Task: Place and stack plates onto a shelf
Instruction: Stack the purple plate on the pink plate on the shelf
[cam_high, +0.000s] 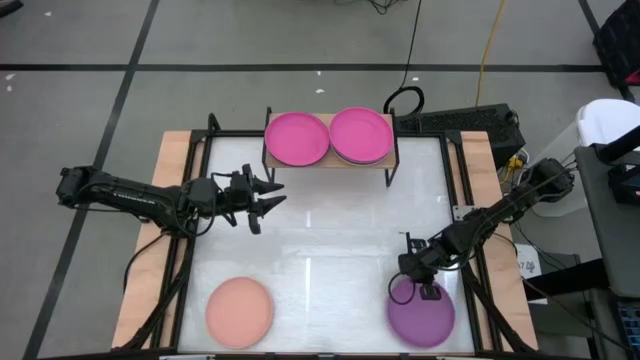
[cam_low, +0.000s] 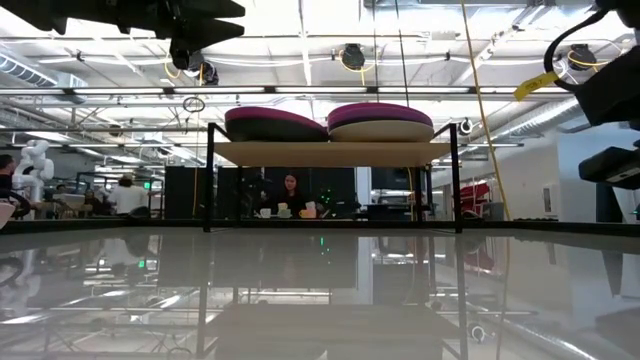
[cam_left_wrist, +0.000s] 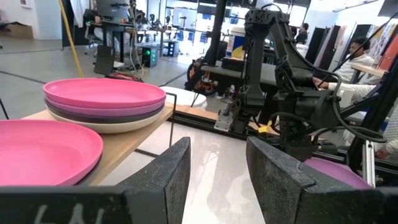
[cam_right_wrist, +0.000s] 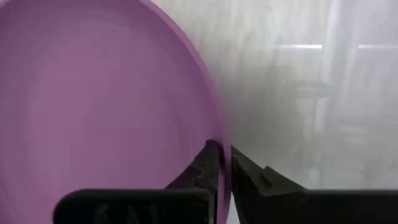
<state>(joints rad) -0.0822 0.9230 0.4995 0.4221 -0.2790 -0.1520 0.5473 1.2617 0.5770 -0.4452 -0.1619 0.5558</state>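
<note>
The shelf (cam_high: 330, 160) stands at the table's far edge, its wood top on thin black legs. It carries a magenta plate (cam_high: 296, 138) on top of a dark one on the left and a stack with a magenta top (cam_high: 361, 135) on the right. In the left wrist view that stack (cam_left_wrist: 106, 106) shows magenta, purple, black and beige layers. A peach plate (cam_high: 240, 312) lies near-left and a purple plate (cam_high: 421, 314) near-right. My left gripper (cam_high: 266, 196) hangs open and empty in front of the shelf's left end. My right gripper (cam_high: 427, 287) is at the purple plate's far rim. My right gripper pinches the purple plate's rim (cam_right_wrist: 214, 134) on the plate's far side, one finger inside the plate and one outside on the table side. The fingers (cam_right_wrist: 208, 165) come from above, slanting down. In the high view the plate looks flat on the table.
The white tabletop (cam_high: 330, 230) between the shelf and the two near plates is bare. Black frame rails run along both wooden table sides (cam_high: 175, 180). Beyond the table, the low view shows people (cam_low: 290, 190) seated in the room.
</note>
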